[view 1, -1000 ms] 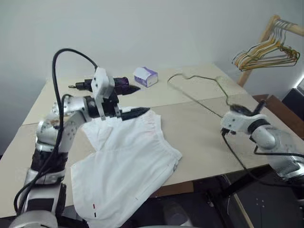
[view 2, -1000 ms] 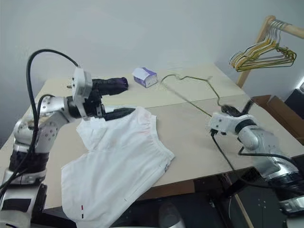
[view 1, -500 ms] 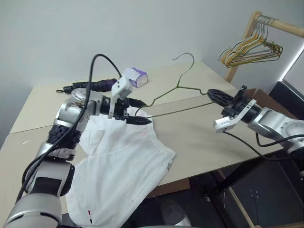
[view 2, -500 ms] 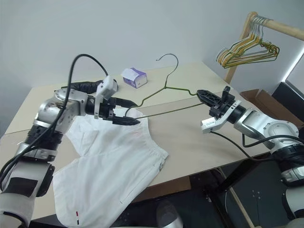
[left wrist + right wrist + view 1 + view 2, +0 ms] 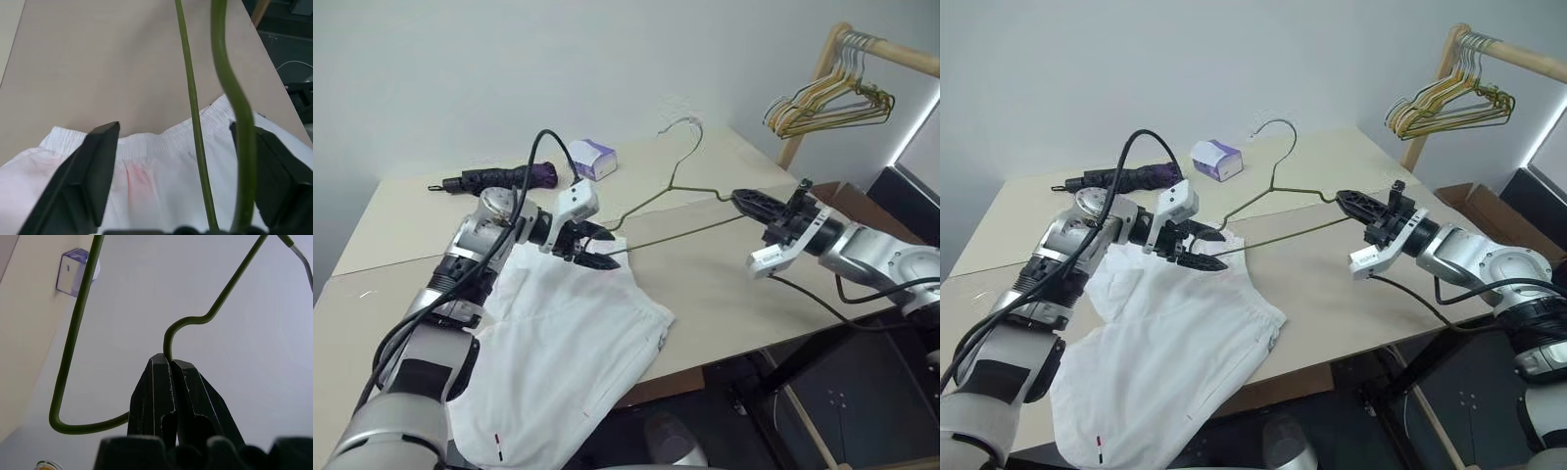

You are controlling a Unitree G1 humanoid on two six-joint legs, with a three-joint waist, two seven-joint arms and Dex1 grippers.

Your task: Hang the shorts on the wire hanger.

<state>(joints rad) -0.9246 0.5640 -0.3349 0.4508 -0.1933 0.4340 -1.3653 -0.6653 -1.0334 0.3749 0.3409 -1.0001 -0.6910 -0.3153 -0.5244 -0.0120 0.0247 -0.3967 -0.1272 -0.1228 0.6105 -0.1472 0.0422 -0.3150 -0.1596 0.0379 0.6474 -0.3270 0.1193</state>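
The white shorts [image 5: 566, 333] lie spread on the table [image 5: 734, 294], one leg hanging over the front edge. Held above the table, the olive-green wire hanger [image 5: 685, 232] has its hook pointing up. My right gripper [image 5: 742, 200] is shut on the hanger's right corner bend [image 5: 168, 340]. At the hanger's left corner my left gripper [image 5: 607, 249] is open, just above the shorts' waistband [image 5: 146, 147]. In the left wrist view both hanger wires [image 5: 194, 122] pass between its two fingers [image 5: 95, 176].
A small purple-and-white tissue box [image 5: 594, 159] and a dark folded umbrella [image 5: 499, 178] lie at the back of the table. A wooden rack at the far right carries a bunch of coloured hangers [image 5: 827, 98]. The table's front edge runs beneath the shorts.
My right gripper lifted the hanger off the table. My left gripper sank to the waistband, its fingers narrowing around the hanger's left corner. The view shifted early on.
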